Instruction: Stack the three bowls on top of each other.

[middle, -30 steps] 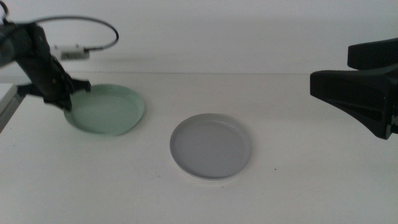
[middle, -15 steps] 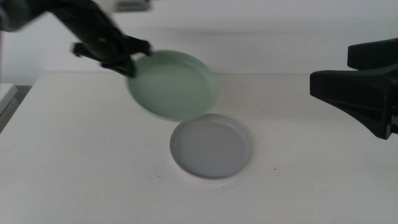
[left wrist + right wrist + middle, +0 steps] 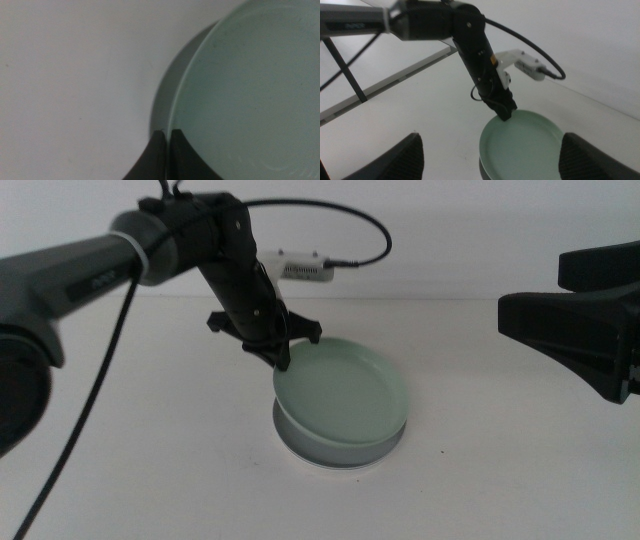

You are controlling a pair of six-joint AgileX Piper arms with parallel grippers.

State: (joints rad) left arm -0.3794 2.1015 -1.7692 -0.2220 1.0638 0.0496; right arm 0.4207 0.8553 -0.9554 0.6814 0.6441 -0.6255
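My left gripper (image 3: pixel 283 360) is shut on the far-left rim of the mint green bowl (image 3: pixel 345 388) and holds it tilted over the grey bowl (image 3: pixel 322 444) at the table's middle. The gripped side is raised and the opposite side sits low against the grey bowl. A thin white rim (image 3: pixel 330 468) shows under the grey bowl. In the left wrist view the jaws (image 3: pixel 168 137) pinch the green bowl's (image 3: pixel 250 90) edge. My right gripper (image 3: pixel 575 330) hangs open at the right, away from the bowls. From the right wrist it (image 3: pixel 492 147) looks onto the green bowl (image 3: pixel 525 142).
A white cable box (image 3: pixel 305 268) with a black cable is mounted on the left arm. The table's left edge and a dark frame leg (image 3: pixel 342 70) show in the right wrist view.
The left gripper has lifted the green bowl from the far left, carried it right and lowered it over the grey bowl. The right arm has not moved.
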